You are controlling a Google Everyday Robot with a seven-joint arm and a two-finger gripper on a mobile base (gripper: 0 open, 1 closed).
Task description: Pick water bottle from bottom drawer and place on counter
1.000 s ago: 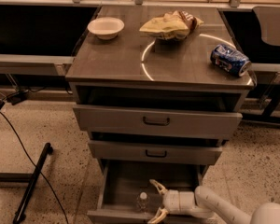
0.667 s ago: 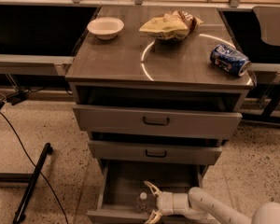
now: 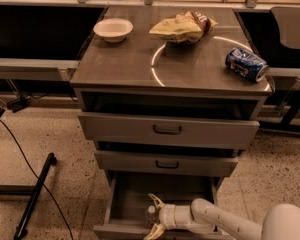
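The bottom drawer [image 3: 130, 194] is pulled open, a plain grey box. The water bottle [image 3: 150, 214], small and clear with a white cap, stands inside near the drawer's front. My gripper [image 3: 154, 216] reaches in from the right on a white arm. Its tan fingers are spread, one behind the bottle [image 3: 155, 201] and one in front of it, so the bottle sits between them. I cannot tell if they touch it. The counter [image 3: 125, 59] is the glossy grey-brown top of the cabinet, with a curved light reflection.
On the counter are a white bowl [image 3: 113, 29] at the back left, a crumpled chip bag [image 3: 182, 26] at the back middle and a blue soda can [image 3: 246, 64] lying at the right. The two upper drawers stand slightly open. A black pole and cable [image 3: 35, 194] lie on the floor at left.
My gripper has moved left inside the bottom drawer, from beside the water bottle to having its open fingers on either side of it. The bottle has not moved.
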